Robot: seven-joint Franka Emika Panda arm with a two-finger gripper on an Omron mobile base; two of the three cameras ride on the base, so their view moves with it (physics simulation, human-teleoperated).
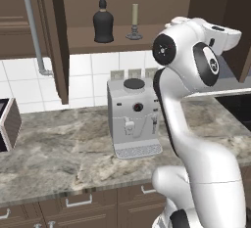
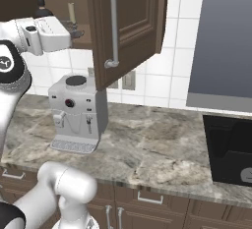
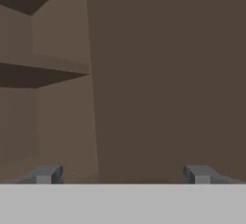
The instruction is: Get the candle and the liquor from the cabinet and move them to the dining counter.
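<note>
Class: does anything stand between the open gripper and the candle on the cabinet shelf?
Nothing visible does. The candle stands on the open shelf right of the liquor; the gripper, jaws wide, faces the inside of an open cabinet door.

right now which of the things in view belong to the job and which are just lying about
Belong to the job: candle and black bottle, both standing on the shelf of the open cabinet; open pincer, empty.

Just lying about: coffee machine, worktop, wall outlets.
</note>
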